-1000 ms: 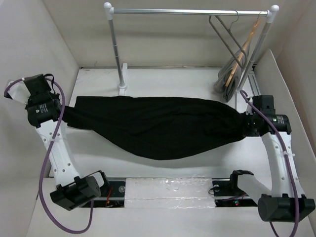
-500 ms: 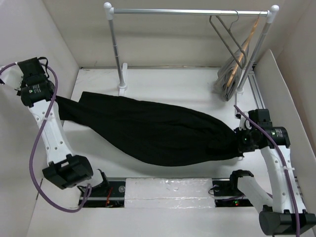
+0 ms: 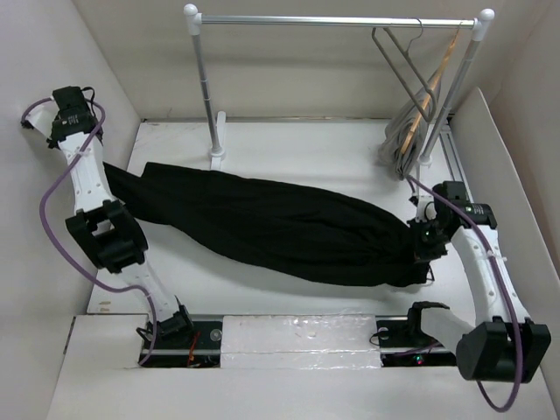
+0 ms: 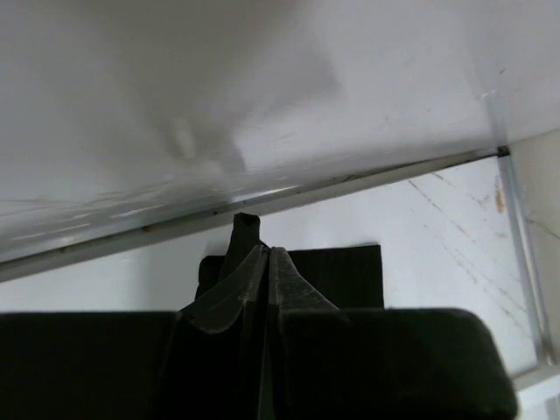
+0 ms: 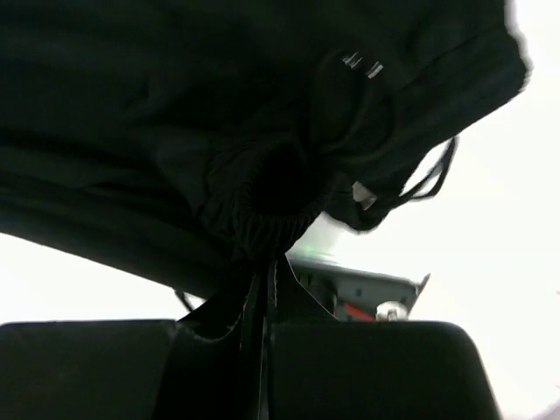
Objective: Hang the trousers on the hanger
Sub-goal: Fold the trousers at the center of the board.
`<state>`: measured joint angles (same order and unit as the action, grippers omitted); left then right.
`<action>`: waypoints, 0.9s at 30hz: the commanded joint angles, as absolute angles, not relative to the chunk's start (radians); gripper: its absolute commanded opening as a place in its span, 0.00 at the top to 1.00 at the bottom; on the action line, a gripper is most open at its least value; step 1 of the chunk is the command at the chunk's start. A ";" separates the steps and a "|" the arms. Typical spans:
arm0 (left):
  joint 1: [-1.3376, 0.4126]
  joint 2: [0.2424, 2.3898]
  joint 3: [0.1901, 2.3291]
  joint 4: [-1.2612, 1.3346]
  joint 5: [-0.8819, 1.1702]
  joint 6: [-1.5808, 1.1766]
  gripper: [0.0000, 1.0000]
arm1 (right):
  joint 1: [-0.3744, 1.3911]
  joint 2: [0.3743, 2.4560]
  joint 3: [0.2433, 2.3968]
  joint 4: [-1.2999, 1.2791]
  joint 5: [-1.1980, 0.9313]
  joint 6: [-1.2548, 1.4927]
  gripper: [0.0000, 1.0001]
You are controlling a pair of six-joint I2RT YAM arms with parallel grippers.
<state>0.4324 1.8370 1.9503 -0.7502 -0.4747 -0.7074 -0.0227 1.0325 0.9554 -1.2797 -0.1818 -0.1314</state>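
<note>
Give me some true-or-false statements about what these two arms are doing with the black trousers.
1. The left gripper and the right gripper are each shut on the trousers. True.
2. The trousers already hang on the hanger. False: they stretch across the table between the two grippers.
3. The hanger lies on the table. False: it hangs on the rail, at the far right.
4. The right gripper pinches the gathered, elastic end of the trousers. True.
5. A wooden hanger hangs on that rail too. True.
</note>
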 commanded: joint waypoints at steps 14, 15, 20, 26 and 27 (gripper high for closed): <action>0.313 2.019 2.193 -0.750 -0.497 -0.667 1.00 | -0.397 1.420 1.163 -0.848 -0.221 -0.167 1.00; 0.304 2.049 2.206 -0.744 -0.500 -0.661 1.00 | -0.397 1.451 1.181 -0.839 -0.225 -0.160 1.00; 0.295 2.152 2.302 -0.719 -0.453 -0.641 1.00 | -0.408 1.656 1.293 -0.758 -0.285 -0.135 1.00; 0.285 2.230 2.352 -0.728 -0.436 -0.649 1.00 | -0.417 1.818 1.475 -0.748 -0.389 -0.127 1.00; 0.285 2.218 2.352 -0.729 -0.442 -0.652 1.00 | -0.417 1.815 1.476 -0.749 -0.390 -0.130 1.00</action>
<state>0.2844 2.2501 2.3123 -0.7307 -0.4290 -0.6514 -0.4015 1.8240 1.3907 -0.8043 -0.3134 -0.1337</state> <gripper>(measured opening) 0.003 0.031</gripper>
